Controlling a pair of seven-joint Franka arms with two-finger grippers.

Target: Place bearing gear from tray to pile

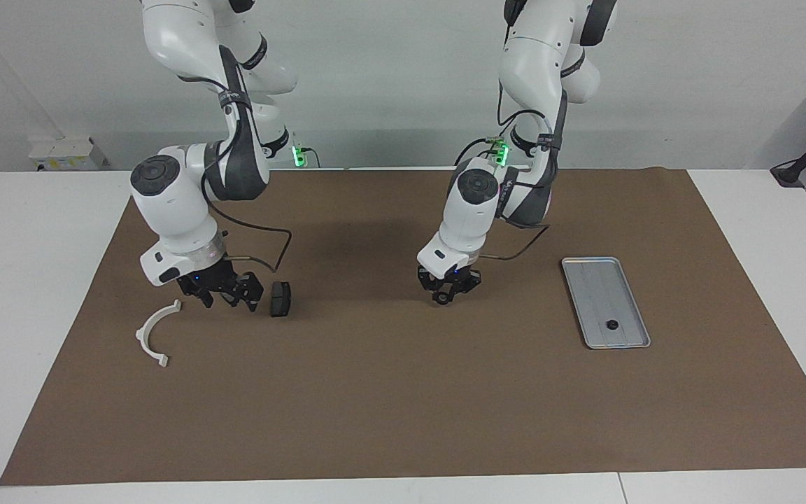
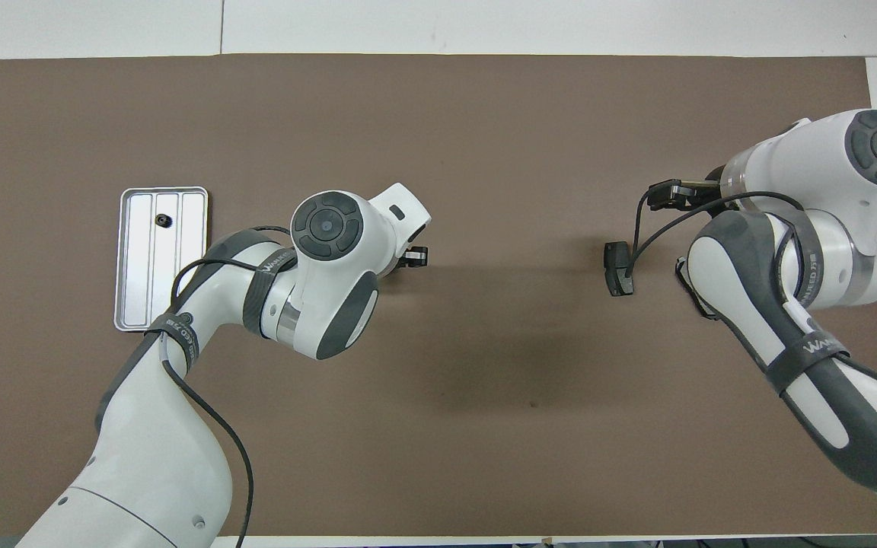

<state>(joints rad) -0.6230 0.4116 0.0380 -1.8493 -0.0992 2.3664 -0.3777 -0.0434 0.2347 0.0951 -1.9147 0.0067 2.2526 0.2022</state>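
The silver tray [image 1: 599, 287] [image 2: 134, 289] lies toward the left arm's end of the table, with one small black bearing gear [image 1: 611, 325] [image 2: 161, 220] in it. My left gripper [image 1: 447, 294] [image 2: 414, 259] hangs low over the middle of the brown mat, shut on a small dark ring-shaped bearing gear [image 1: 440, 299]. The pile is toward the right arm's end: a white half-ring bracket [image 1: 153, 335] and a dark grey pad [image 1: 279, 299] [image 2: 619, 268]. My right gripper [image 1: 222, 294] [image 2: 671, 194] stands open well above the mat between those two. The right arm hides the bracket in the overhead view.
A brown mat [image 1: 403, 406] covers most of the white table [image 1: 39, 280]. The right arm's cable [image 1: 270, 245] loops down close to the dark pad. A box with a green light [image 1: 298, 155] sits at the robots' edge of the table.
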